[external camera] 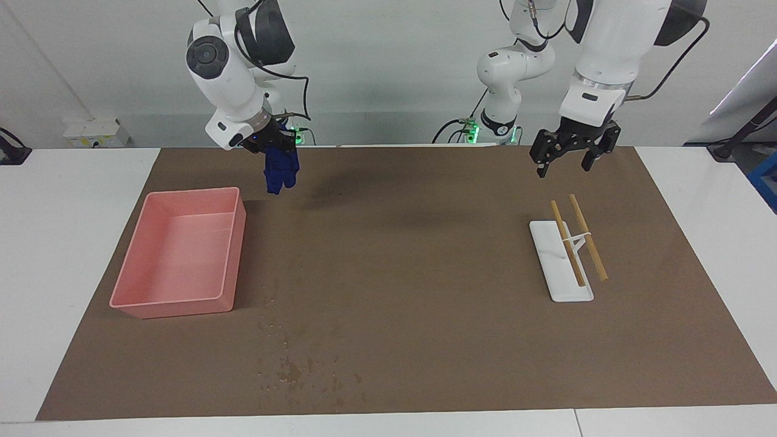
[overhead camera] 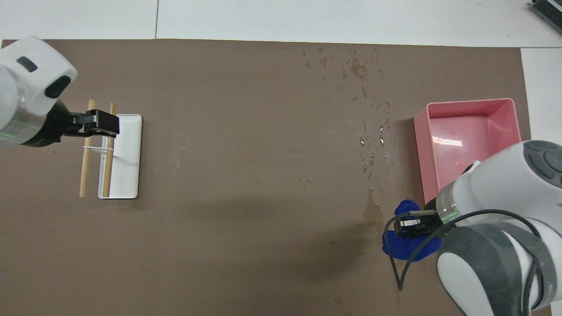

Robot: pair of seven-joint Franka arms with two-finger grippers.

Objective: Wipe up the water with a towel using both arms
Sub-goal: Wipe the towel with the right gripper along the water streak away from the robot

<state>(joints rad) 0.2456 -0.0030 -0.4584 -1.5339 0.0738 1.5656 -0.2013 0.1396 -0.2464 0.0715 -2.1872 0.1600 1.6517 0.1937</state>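
Right claw [external camera: 274, 141] is up in the air with the towel [external camera: 281, 170] clamped between its fingers, the blue cloth dangling in a loose bunch over the brown mat [external camera: 400, 285], just off the robot-side corner of the pink bin [external camera: 130, 267]. From overhead, the right arm's white and grey bulk swallows much of that scene: only the towel's edges peek out around the claw, and one corner of the bin is covered too. How the fingers sit in the fabric is hard to make out, since the cloth wraps around them.

Left claw [external camera: 566, 162] hangs open, fingers spread, over the mat at the left arm's end of the tabletop [external camera: 79, 200], above the two wooden sticks [external camera: 578, 238]. Those sticks lie propped across a white tray [external camera: 567, 288] on a thin white support. In the overhead view the claw overlaps the stick ends, but the facing view shows it well above them, touching nothing.

Water [external camera: 291, 364] is scattered in droplets and small puddles on the mat, farther from the robots than the towel, trailing alongside the bin. A thin wet streak runs back toward the towel in the overhead view.
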